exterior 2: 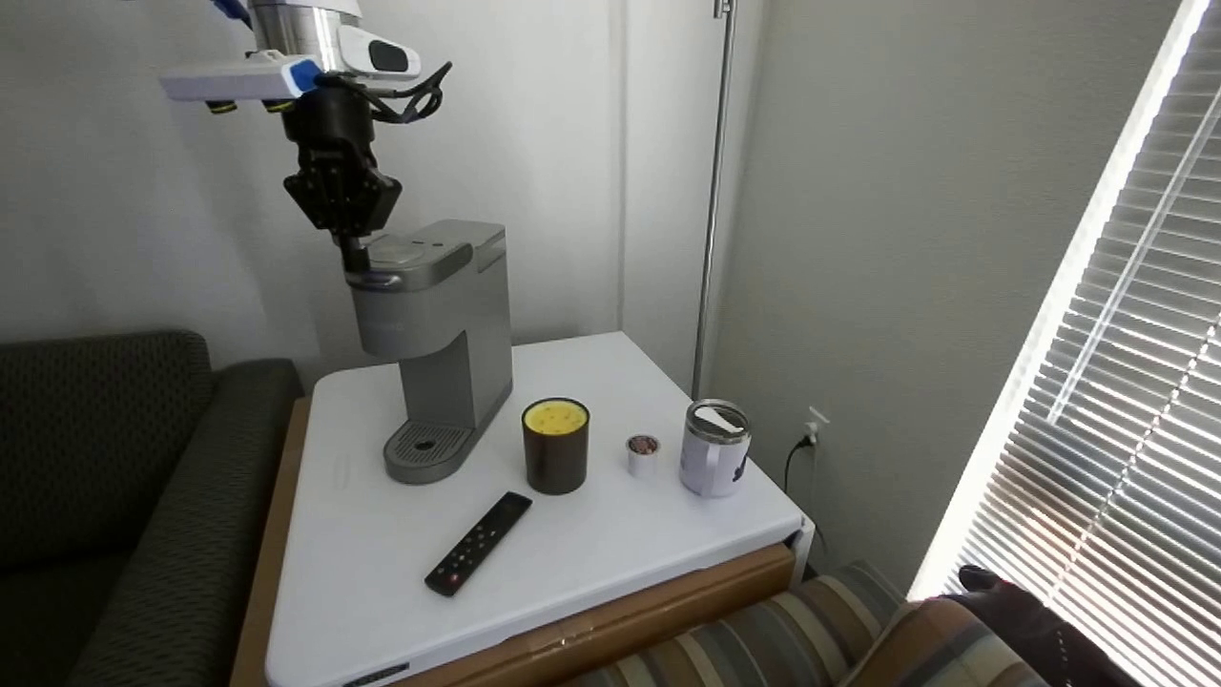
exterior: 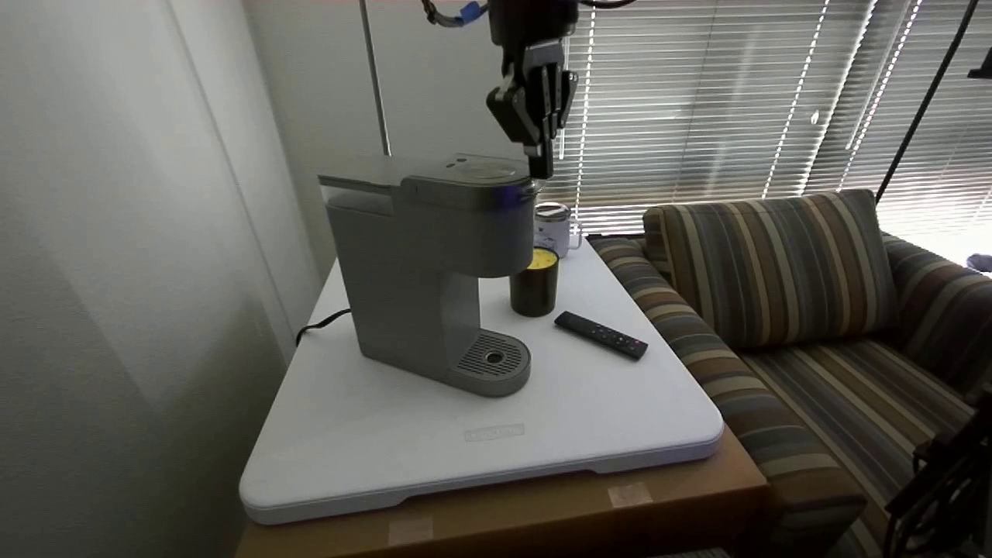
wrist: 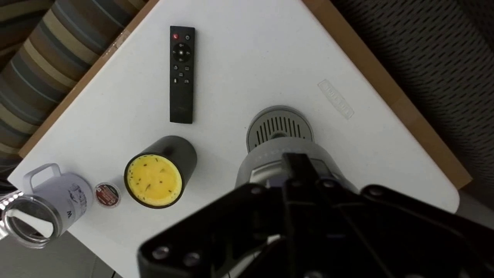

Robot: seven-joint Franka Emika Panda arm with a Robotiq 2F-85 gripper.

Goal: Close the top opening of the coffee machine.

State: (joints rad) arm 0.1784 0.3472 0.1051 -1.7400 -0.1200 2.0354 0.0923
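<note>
The grey coffee machine [exterior: 411,287] stands on the white table, in both exterior views [exterior 2: 488,324]. Its lid [exterior: 490,170] lies flat on the head, also in an exterior view [exterior 2: 393,250]; the dark brew chamber beneath is hidden. In the wrist view only the front of the machine [wrist: 283,148] and its drip base show. My gripper [exterior: 542,164] points down with its fingers together and nothing seen between them. Its tips [exterior 2: 357,260] are at the rounded front edge of the lid, by the shiny front handle; I cannot tell whether they touch. The fingers [wrist: 299,164] cover part of that handle.
A dark jar with yellow contents [exterior 2: 556,448], a small pod [exterior 2: 643,456] and a lidded white mug [exterior 2: 713,453] stand beside the machine. A black remote [exterior: 601,335] lies in front of the jar. A striped armchair [exterior: 697,333] adjoins the table. A wall is behind the machine.
</note>
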